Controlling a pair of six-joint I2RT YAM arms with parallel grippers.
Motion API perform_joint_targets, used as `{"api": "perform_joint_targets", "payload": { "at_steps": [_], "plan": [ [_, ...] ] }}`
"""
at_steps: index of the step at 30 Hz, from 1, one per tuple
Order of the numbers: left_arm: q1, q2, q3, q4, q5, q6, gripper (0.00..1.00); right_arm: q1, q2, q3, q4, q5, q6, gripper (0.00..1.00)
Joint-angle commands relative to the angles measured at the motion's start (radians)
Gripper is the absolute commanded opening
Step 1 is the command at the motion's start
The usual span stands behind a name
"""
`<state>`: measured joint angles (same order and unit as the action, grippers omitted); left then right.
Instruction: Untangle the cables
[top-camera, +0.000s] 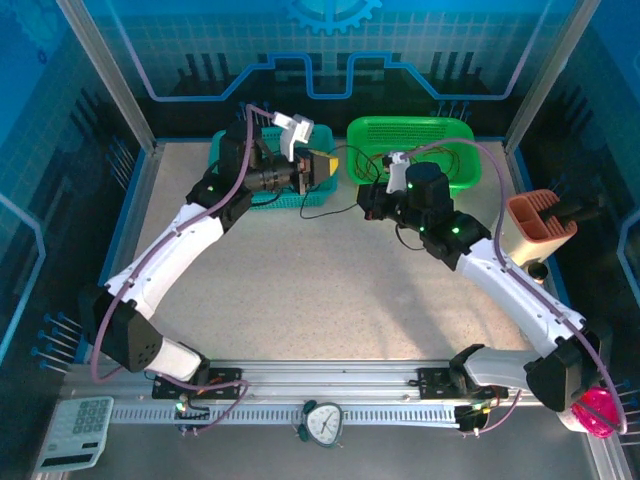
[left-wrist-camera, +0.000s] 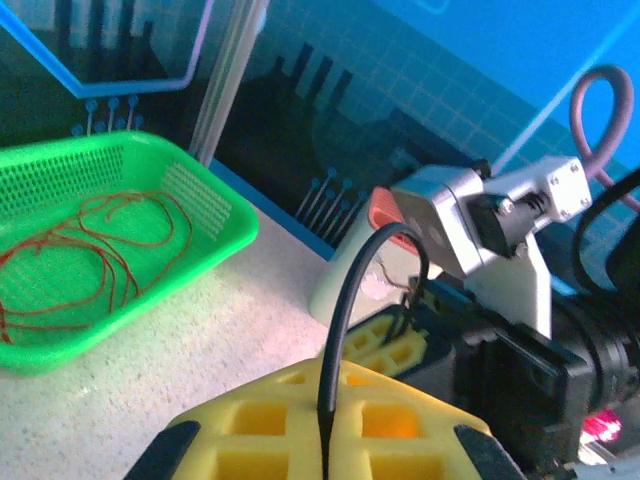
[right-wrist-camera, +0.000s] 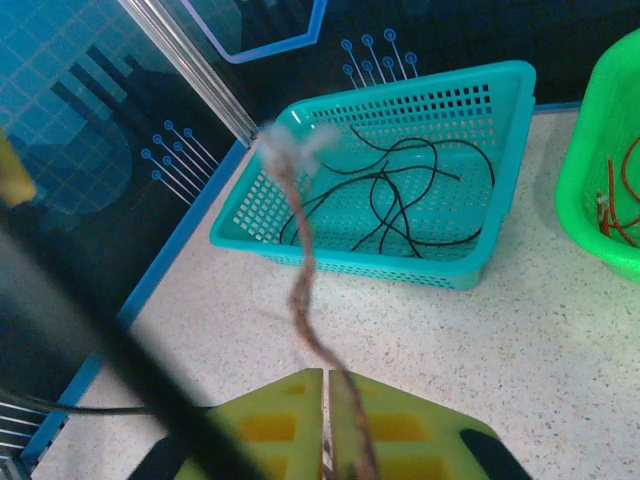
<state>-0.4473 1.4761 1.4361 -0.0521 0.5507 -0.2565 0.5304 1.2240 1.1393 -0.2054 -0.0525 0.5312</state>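
Note:
My left gripper (left-wrist-camera: 325, 385) (top-camera: 325, 170) is shut on a black cable (left-wrist-camera: 345, 300), which arches up from the yellow jaws and runs over to the right gripper (left-wrist-camera: 395, 340). My right gripper (right-wrist-camera: 327, 375) (top-camera: 370, 202) hovers between the two baskets, its yellow jaws shut on the same black cable, and a thin reddish strand rises wavy in front of them to a frayed end. More black cables (right-wrist-camera: 400, 200) lie looped in the teal basket (right-wrist-camera: 370, 265). Red cables (left-wrist-camera: 100, 250) (right-wrist-camera: 615, 210) lie coiled in the green basket (left-wrist-camera: 150, 300) (top-camera: 410, 150).
A cream holder with an orange top (top-camera: 540, 225) stands at the right edge of the table. A calculator (top-camera: 75, 430), a small clock (top-camera: 322, 422) and a pink object (top-camera: 595, 410) sit along the near rail. A blurred black cable (right-wrist-camera: 100, 340) crosses the right wrist view close to the lens.

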Motion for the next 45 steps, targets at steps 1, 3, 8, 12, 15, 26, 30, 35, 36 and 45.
{"api": "perform_joint_targets", "payload": {
  "at_steps": [1, 3, 8, 12, 15, 26, 30, 35, 36, 45],
  "plan": [
    [-0.005, 0.018, 0.046, 0.061, -0.070, -0.008, 0.00, 0.014, -0.042, 0.020, -0.015, 0.024, -0.013, 0.19],
    [-0.004, 0.019, 0.049, 0.074, -0.096, -0.017, 0.00, 0.011, -0.053, 0.020, -0.020, 0.029, -0.012, 0.29],
    [0.005, 0.024, 0.063, 0.081, -0.143, -0.027, 0.00, 0.005, -0.086, 0.007, -0.031, 0.042, -0.013, 0.58],
    [0.020, 0.026, 0.068, 0.069, -0.188, -0.024, 0.00, -0.008, -0.110, 0.001, -0.048, 0.052, -0.017, 0.67],
    [0.042, 0.037, 0.077, 0.056, -0.209, -0.024, 0.00, -0.028, -0.137, -0.018, -0.056, 0.067, -0.014, 0.70],
    [0.198, 0.172, 0.137, 0.031, -0.209, -0.064, 0.00, -0.100, -0.232, -0.084, -0.115, 0.065, -0.013, 0.71],
    [0.229, 0.242, 0.174, 0.012, -0.242, -0.066, 0.00, -0.114, -0.254, -0.114, -0.125, 0.066, -0.004, 0.71],
    [0.240, 0.363, 0.281, -0.060, -0.280, -0.034, 0.00, -0.121, -0.265, -0.128, -0.139, 0.064, -0.003, 0.71],
    [0.240, 0.390, 0.308, -0.075, -0.286, -0.029, 0.00, -0.123, -0.269, -0.130, -0.143, 0.065, -0.004, 0.71],
    [0.240, 0.616, 0.529, -0.133, -0.282, -0.071, 0.00, -0.148, -0.308, -0.120, -0.196, 0.074, -0.023, 0.72]
  ]
}}
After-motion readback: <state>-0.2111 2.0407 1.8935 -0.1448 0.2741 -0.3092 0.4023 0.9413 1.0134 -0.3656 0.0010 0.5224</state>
